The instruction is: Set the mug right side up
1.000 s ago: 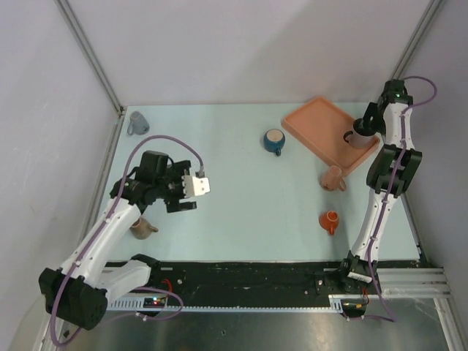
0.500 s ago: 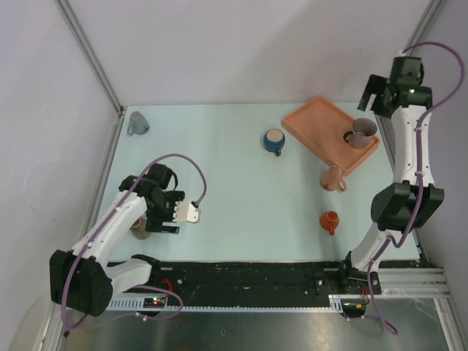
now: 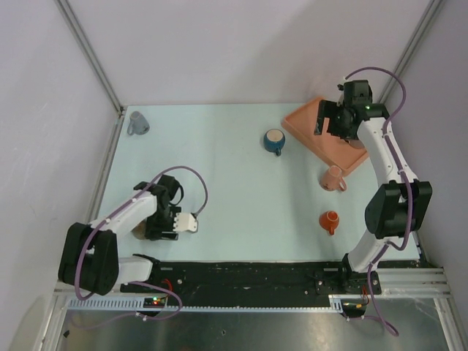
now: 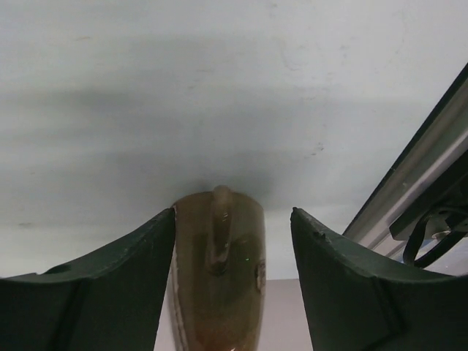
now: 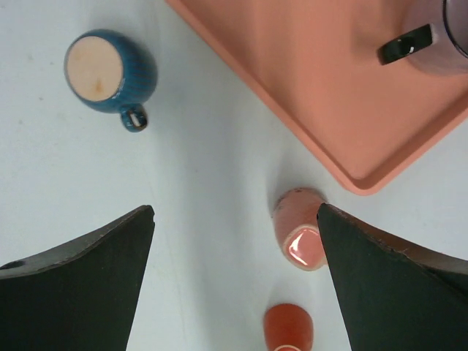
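since a second ago: left arm (image 3: 121, 219) folded down and back to the near-left corner of the bench (image 3: 234, 190); right arm (image 3: 384, 150) swung in from the far-right wall, its head now above the tray (image 3: 307, 121).

left fingers (image 4: 110, 292): spread, clamped on nothing. they straddle the brown mug (image 4: 219, 285), one dark finger to each side. on the left side finger and mug wall look to be touching or nearly so; on the right a clear strip of bench shows between them. the mug stands upside down, not upright, handle turned toward the wrist camera. in the top view only a tan sliver of the brown mug (image 3: 137, 230) shows beside the arm's head, near the bench's left edge. black and metal rail (image 4: 417, 183) runs close by.

right fingers (image 5: 80, 285): wide apart, released, well above the bench. below them:
- salmon mug (image 5: 300, 238) upside down, just off the tray's (image 5: 329, 95) near corner
- orange mug (image 5: 289, 325) nearer the arm bases
- blue mug (image 5: 110, 69) apart to the left, small handle toward the near side
- mauve mug (image 5: 446, 51) with a black handle, on the tray

grey mug (image 3: 136, 123): far-left corner, well apart from everything else.
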